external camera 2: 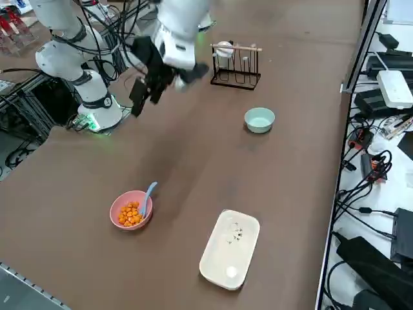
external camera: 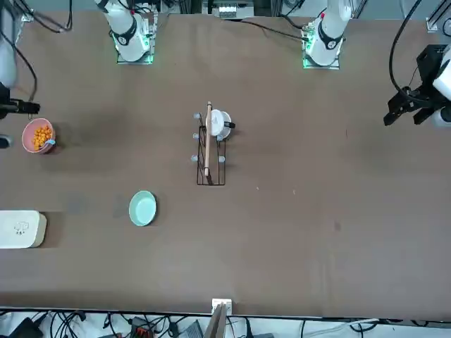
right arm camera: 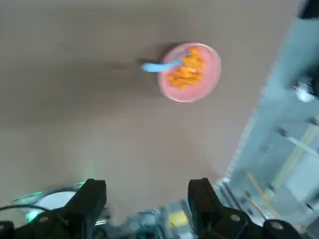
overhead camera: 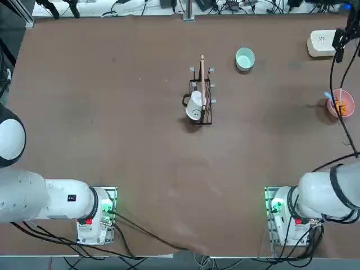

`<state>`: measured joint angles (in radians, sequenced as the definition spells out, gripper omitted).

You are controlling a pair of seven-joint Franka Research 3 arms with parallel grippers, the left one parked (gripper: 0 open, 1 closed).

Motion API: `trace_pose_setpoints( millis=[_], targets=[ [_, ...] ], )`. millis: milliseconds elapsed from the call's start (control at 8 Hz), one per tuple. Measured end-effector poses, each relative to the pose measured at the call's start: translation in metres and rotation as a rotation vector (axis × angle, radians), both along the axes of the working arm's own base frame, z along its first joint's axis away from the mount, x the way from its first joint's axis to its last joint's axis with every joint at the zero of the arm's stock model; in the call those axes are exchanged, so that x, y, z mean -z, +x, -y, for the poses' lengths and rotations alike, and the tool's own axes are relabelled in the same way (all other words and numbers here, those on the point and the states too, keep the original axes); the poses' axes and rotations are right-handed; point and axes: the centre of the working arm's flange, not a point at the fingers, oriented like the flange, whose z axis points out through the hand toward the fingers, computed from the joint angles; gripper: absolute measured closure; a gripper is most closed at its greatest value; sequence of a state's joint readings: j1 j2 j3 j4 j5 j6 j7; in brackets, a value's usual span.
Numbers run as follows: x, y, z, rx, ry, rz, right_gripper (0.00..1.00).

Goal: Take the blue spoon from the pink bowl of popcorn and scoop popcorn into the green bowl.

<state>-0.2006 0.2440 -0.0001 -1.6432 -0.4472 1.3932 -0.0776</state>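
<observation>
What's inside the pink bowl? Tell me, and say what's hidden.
The pink bowl holds orange-yellow popcorn and the blue spoon, whose handle sticks out over the rim. The bowl's bottom beneath the popcorn is covered and cannot be seen.

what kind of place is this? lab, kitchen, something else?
Most likely a robotics lab: the arm's right gripper is open above a brown table, cables and boxed electronics crowd a white side bench, and the bowl of popcorn looks like a test prop.

Brown tabletop (overhead camera: pixel 169 163), white side surface (external camera 2: pixel 399 187) with tangled black cables (external camera 2: pixel 381 169), silvery table edging (external camera 2: pixel 337 194)
</observation>
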Motion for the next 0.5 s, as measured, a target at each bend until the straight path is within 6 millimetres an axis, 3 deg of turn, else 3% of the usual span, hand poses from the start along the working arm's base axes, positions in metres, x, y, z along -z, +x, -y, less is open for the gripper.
trace_pose_setpoints(
  millis=[250, 500],
  targets=[
    [0.035, 0.006, 0.008, 0.086, -0.220, 0.019, 0.00],
    [0.087, 0.001, 0.001, 0.110, -0.460, 0.108, 0.00]
  ],
)
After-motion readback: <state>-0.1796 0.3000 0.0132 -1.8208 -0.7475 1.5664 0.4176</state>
